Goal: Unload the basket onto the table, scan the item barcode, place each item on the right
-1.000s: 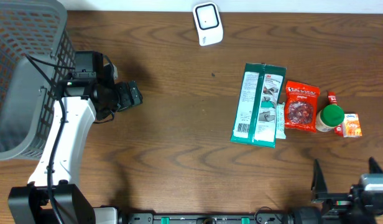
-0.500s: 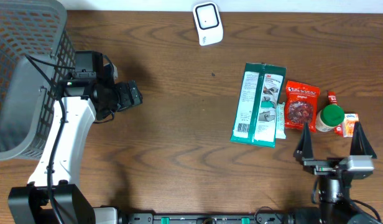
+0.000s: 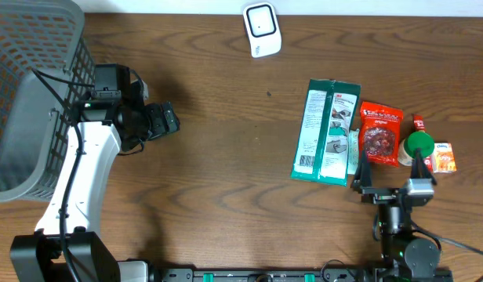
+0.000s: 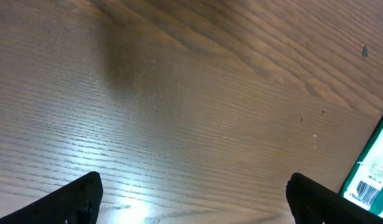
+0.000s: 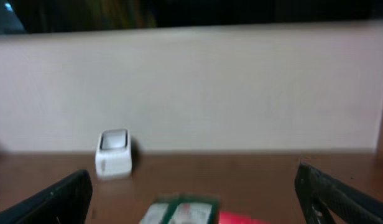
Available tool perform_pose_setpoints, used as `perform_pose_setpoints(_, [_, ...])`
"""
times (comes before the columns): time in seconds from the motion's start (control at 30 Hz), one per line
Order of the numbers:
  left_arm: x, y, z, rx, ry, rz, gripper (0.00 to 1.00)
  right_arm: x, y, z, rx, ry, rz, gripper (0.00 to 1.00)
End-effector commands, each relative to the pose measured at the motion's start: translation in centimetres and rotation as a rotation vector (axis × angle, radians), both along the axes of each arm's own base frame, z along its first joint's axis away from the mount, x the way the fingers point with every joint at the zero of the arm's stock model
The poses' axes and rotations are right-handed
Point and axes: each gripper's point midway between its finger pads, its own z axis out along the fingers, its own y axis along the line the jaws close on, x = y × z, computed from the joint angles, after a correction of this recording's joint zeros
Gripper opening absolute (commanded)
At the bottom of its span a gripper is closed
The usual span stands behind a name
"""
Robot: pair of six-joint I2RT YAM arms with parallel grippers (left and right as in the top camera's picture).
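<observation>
Right gripper (image 3: 390, 172) stands wide and empty, near the packed row of green packet (image 3: 328, 131), red pouch (image 3: 380, 134) and bottle (image 3: 419, 146). Risk: closing here meets only air. Left gripper (image 3: 165, 119) wide, idle; scanner (image 3: 262, 30) well apart.

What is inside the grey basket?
In the basket only its own mesh shows; no item is visible. The left arm covers its lower right edge, which cannot be seen.
</observation>
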Motion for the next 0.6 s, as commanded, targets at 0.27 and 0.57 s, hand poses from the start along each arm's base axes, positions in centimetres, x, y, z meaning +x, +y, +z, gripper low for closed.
perform_pose_setpoints(0.27, [0.1, 0.2, 0.1, 0.01, -0.005, -0.004, 0.95, 0.4, -0.4, -6.8, 0.043, 0.278, -0.016, 0.99])
perform_pose_setpoints(0.57, [0.1, 0.2, 0.1, 0.01, -0.005, -0.004, 0.95, 0.4, -0.5, -6.8, 0.043, 0.278, -0.017, 0.99])
